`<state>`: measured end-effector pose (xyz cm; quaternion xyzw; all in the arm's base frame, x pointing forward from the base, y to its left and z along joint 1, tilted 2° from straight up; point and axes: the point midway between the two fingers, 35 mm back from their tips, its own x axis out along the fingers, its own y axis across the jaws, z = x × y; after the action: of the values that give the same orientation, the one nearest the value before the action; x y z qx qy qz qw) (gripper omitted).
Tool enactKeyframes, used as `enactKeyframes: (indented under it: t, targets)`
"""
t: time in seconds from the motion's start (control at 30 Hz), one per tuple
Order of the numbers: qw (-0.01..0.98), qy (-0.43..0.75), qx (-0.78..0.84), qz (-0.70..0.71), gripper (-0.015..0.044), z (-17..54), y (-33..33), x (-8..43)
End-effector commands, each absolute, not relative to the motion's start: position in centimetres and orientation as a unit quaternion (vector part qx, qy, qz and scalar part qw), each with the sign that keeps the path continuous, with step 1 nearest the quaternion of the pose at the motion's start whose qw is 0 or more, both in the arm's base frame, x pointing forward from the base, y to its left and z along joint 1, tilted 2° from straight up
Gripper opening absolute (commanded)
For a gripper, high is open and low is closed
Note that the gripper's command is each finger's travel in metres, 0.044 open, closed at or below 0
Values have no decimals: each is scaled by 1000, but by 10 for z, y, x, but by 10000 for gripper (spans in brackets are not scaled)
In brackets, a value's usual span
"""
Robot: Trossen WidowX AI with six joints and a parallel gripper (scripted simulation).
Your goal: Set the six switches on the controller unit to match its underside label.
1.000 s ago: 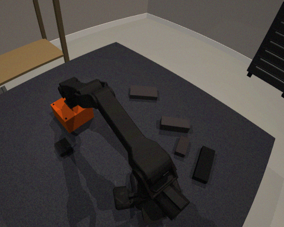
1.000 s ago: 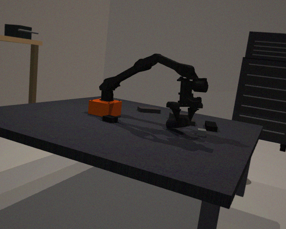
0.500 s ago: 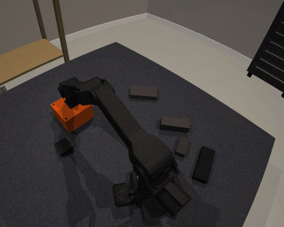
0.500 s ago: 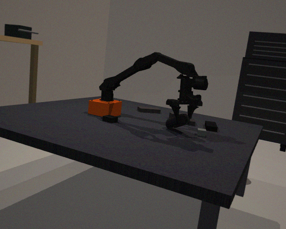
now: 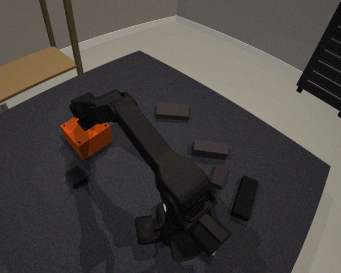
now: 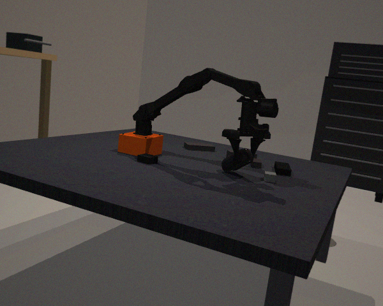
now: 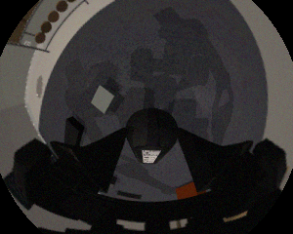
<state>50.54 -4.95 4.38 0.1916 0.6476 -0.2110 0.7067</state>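
Observation:
The dark grey controller unit is off the bench top, tilted, with its low end close above the surface. My gripper points down, and its fingers press on two opposite sides of the unit. In the wrist view the white printed label shows foreshortened at the unit's lower end. It has dark marks, but its row of squares is too small to read. The rocker switches are not visible in any view. In the top view the arm hides most of the grip.
A pale block lies near the gripper. Brown blocks and a long black block lie beside the arm. A small black block lies by the orange base.

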Motion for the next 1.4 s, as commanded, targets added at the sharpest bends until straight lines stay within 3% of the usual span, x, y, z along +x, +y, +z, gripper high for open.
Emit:
enactKeyframes:
  t: [0.0, 1.37]
  targets:
    - [707, 647, 193, -211, 336, 52, -46, 503]
    - [685, 666, 200, -220, 336, 70, -30, 483]
